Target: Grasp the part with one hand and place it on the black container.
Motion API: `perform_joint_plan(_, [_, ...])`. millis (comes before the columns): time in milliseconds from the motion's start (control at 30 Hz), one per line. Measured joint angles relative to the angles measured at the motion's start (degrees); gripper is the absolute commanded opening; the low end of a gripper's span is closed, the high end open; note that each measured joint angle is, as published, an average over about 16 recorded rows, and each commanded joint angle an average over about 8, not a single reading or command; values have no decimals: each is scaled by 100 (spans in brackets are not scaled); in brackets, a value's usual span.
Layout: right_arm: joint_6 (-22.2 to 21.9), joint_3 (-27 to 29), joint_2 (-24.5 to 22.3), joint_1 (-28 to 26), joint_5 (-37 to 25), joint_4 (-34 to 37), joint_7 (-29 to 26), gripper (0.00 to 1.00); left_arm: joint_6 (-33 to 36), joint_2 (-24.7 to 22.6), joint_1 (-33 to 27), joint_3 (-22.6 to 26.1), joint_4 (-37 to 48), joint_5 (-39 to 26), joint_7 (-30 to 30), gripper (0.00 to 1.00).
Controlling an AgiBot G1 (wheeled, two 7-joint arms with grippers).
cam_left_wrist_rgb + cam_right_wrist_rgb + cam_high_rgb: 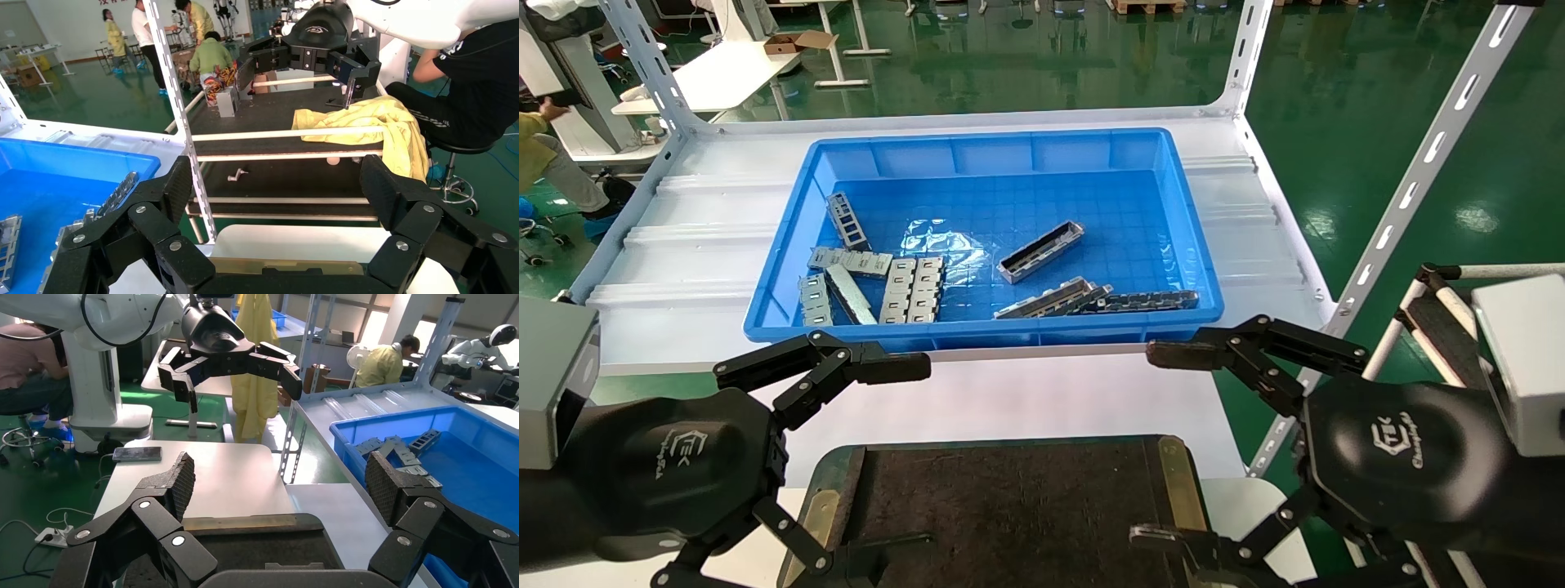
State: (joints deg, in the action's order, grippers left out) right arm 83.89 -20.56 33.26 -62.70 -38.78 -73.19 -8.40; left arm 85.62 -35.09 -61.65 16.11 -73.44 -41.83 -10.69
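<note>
both hands spread: left hand (903,453), right hand (1164,445); part (1040,251) in bin (1173,212).

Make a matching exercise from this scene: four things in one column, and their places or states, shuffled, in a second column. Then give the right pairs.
Things:
1. part
2. black container
3. left gripper
4. dark strip

Places or states:
A. open, empty, over the container's left edge
B. lying alone at a slant mid-floor of the blue bin
C. nearest the robot, nothing on its rough top
D. along the bin's near wall, at its right end

Pairs: 1-B, 2-C, 3-A, 4-D. The right gripper hangs open opposite, over the container's right edge.
</note>
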Motion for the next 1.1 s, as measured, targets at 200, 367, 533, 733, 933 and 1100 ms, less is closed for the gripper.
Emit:
perform_joint_plan(200, [0,0,0,0,0,0,0,100,0,0,0,0,0,0,0,100])
perform_joint_plan(367, [0,0,0,0,0,0,0,100,0,0,0,0,0,0,0,100])
perform_joint_plan(533, [0,0,0,0,0,0,0,100,0,0,0,0,0,0,0,100])
perform_joint_plan(733, [0,0,0,0,0,0,0,100,0,0,0,0,0,0,0,100])
perform_joint_plan(933, [0,0,0,0,0,0,0,100,0,0,0,-1,-1,0,0,100])
perform_joint_plan(1100, [0,0,0,0,0,0,0,100,-10,-4,-3,0,1,-7,1,100])
